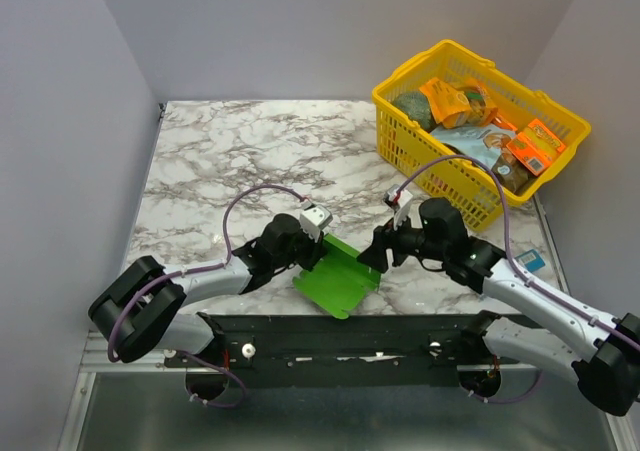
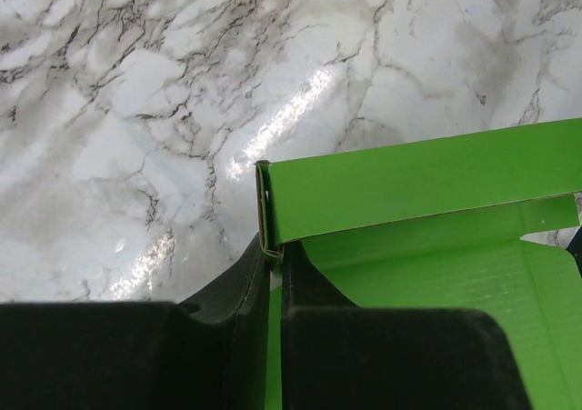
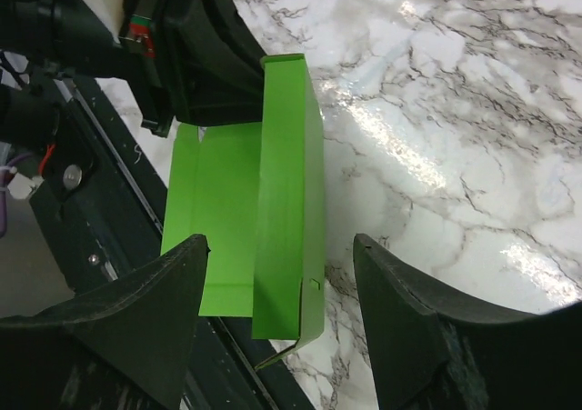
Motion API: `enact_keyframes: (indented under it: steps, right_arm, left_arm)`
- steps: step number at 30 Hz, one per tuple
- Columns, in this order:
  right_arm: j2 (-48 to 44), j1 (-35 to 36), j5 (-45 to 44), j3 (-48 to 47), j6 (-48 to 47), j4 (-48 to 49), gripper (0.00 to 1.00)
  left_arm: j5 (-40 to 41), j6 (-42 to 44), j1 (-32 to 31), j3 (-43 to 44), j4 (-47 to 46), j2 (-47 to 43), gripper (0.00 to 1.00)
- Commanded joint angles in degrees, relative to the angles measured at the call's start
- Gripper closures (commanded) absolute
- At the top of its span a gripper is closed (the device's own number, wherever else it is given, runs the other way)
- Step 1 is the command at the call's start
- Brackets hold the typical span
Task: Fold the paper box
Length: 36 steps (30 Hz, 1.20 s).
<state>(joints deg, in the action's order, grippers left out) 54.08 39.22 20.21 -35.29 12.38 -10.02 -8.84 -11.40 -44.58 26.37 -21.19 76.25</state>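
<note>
The left pincer [image 2: 273, 251] is pressed together on the box [image 1: 338, 279], nipping the corner of a raised, doubled-over side wall between its black fingers [image 2: 238, 287]; in the left wrist view the card edge sits right in the slit between them. The right pincer [image 3: 280, 246] is spread wide and holds nothing, its two fingers standing either side of the box's opposite end, apart from the card as far as the right wrist view shows. The box is bright green, part folded, one wall upright and the floor panel flat, lying between the two pincers at the near edge of the marble bench [image 1: 230, 161], with its near corner reaching over the dark base rail [image 1: 300, 336]. Bare marble spreads to the far side and to the left. A yellow basket [image 1: 430, 156] of packs fills the far right corner, and a small blue-and-white pack [image 1: 528, 261] lies by the right edge. Print on the packs is too small to read
</note>
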Motion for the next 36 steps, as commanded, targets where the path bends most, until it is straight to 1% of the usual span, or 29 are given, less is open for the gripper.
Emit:
enact_keyframes:
  steps: [1, 5, 9, 13, 15, 19, 22, 25, 26, 28, 29, 31, 32, 34, 35, 36]
  right_arm:
    - [2.9, 3.6, 0.1, -3.0, -2.4, -0.6, 0.27]
    - [5.9, 5.2, -4.4, -3.3, -2.3, -0.3, 0.27]
    - [7.4, 5.7, -6.7, -3.8, -3.1, -0.1, 0.28]
    - [9.7, 6.2, -5.3, -4.4, -4.0, 0.0, 0.34]
    - [11.1, 7.3, -4.7, -4.6, -4.0, 0.3, 0.35]
    - [12.3, 9.6, -7.4, -4.8, -3.5, 0.8, 0.37]
    - [12.6, 9.7, -9.1, -4.6, -2.8, 1.6, 0.40]
    - [13.0, 9.8, -10.4, -4.5, -2.8, 1.6, 0.46]
    - [13.1, 9.8, -10.4, -4.4, -2.8, 1.7, 0.53]
    - [13.0, 9.8, -10.5, -4.4, -2.8, 1.6, 0.61]
    - [13.0, 9.8, -10.3, -4.4, -2.9, 1.6, 0.71]
    - [12.9, 9.9, -10.3, -4.3, -3.2, 1.6, 0.79]
    - [12.8, 10.1, -10.2, -4.2, -3.2, 1.7, 0.85]
    - [12.7, 10.3, -10.1, -4.2, -3.2, 1.7, 0.91]
    - [12.7, 10.3, -9.7, -4.2, -3.2, 1.7, 0.96]
    - [12.6, 10.5, -9.5, -4.1, -3.2, 1.8, 0.99]
  left_arm:
    - [-1.9, 1.4, 0.4, 1.2, 2.8, -0.9, 1.00]
    - [-1.7, 2.1, -0.1, 1.7, 3.4, -0.7, 1.00]
    - [-1.3, 2.3, -0.6, 1.4, 3.5, -0.7, 1.00]
    - [-1.8, 2.4, -0.9, 1.5, 3.0, -0.4, 1.00]
    - [-1.9, 2.5, -1.0, 1.6, 2.8, -0.4, 1.00]
    - [-1.9, 2.5, -1.0, 1.6, 2.8, -0.4, 1.00]
    - [-2.1, 2.5, -1.0, 1.5, 2.8, -0.5, 1.00]
    - [-2.0, 2.6, -1.0, 1.5, 2.8, -0.8, 1.00]
    - [-1.7, 2.6, -1.0, 1.4, 2.7, -1.0, 1.00]
    - [-1.1, 2.6, -1.0, 1.2, 2.7, -1.2, 1.00]
    - [-0.7, 2.5, -1.0, 1.3, 2.7, -1.2, 1.00]
    - [1.3, 1.8, -1.0, 1.2, 2.3, -1.4, 1.00]
    - [2.3, 1.3, -1.0, 1.3, 2.3, -1.4, 1.00]
    - [5.6, 0.6, -1.3, 1.6, 2.6, -1.1, 1.00]
    - [6.7, 0.5, -1.8, 1.8, 2.9, -1.0, 1.00]
    - [7.7, 0.5, -2.2, 1.9, 3.2, -0.8, 1.00]
